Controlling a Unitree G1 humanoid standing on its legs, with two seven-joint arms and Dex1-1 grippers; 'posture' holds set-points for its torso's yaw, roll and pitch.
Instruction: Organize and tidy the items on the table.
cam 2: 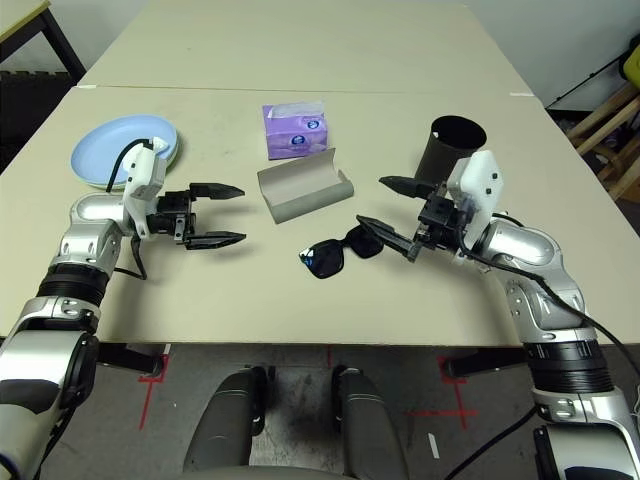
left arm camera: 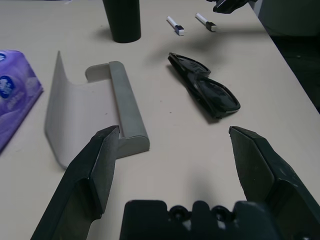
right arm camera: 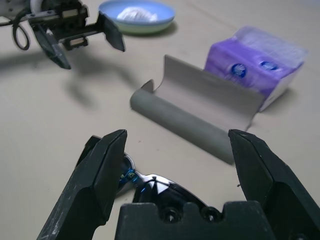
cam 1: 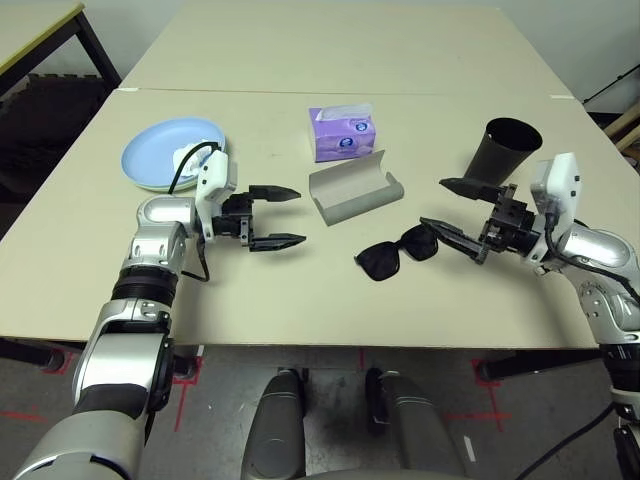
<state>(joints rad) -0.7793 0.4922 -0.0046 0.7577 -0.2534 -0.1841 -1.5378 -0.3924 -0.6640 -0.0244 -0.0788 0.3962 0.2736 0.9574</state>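
Sunglasses (cam 1: 398, 252) lay beside the open glasses case (cam 1: 355, 188); both grippers' fingers stood apart, empty; casing them likely came next.

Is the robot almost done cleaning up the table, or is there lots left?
Just a little looks done: the light blue plate sits stacked on the pale green plate, with the tissue wad in it. Nothing is held; the left gripper and right gripper are both open. Still to do: the sunglasses lie outside the open glasses case, and the pen, black cup and tissue box stand loose.
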